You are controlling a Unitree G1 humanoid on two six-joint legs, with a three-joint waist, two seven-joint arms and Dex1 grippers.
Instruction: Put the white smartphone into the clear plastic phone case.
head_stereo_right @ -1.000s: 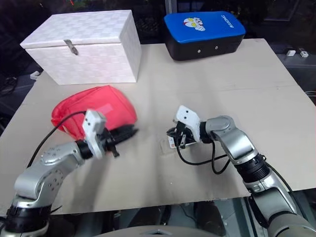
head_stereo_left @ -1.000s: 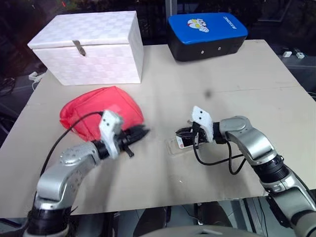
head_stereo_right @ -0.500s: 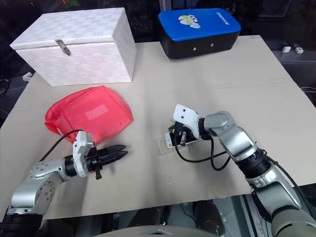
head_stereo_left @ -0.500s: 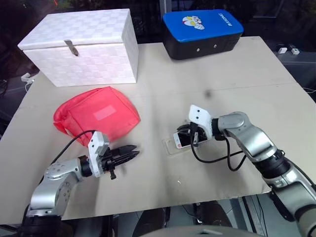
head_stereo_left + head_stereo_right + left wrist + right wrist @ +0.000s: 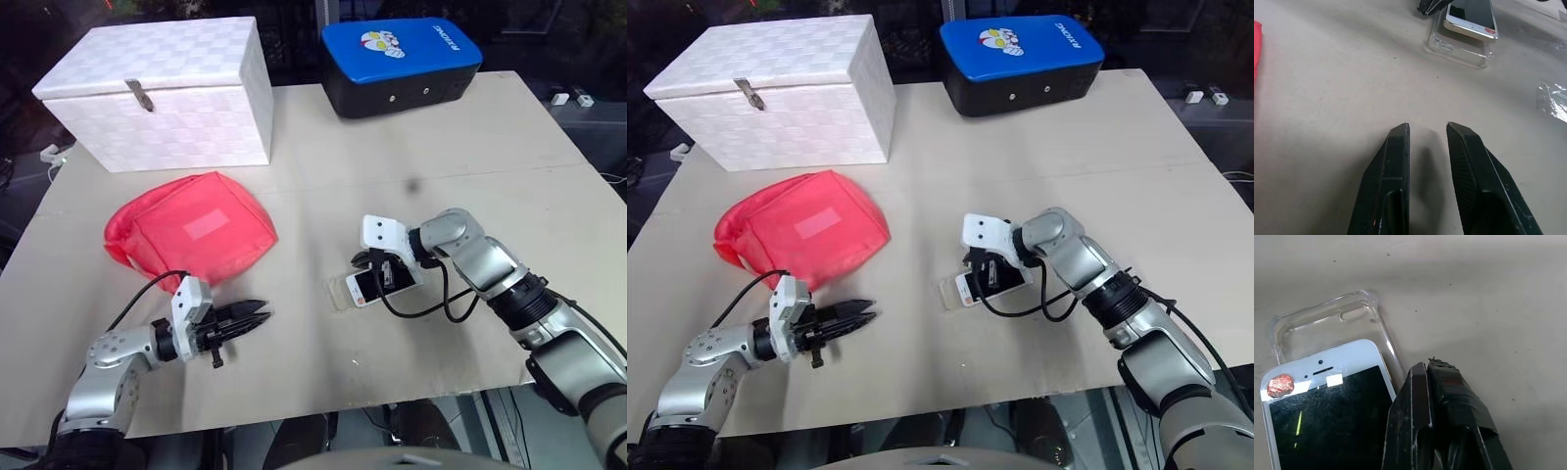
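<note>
Smartphone [image 5: 1327, 401] lying askew, partly over clear case [image 5: 1327, 323], just beside right pincer [image 5: 1432, 369], clenched empty at its edge. Left pincer [image 5: 1427, 128] slightly parted, grasping nothing, well apart on counter [image 5: 323, 166]. Risk: pushing phone could skid the light case instead of seating.

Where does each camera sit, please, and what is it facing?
Head eyes: look down over the table; both arms show.
Left wrist: along the open left gripper over the tabletop.
Right wrist: along the shut right gripper, beside the white smartphone.
Shared: the smartphone overlapping the clear plastic phone case.
</note>
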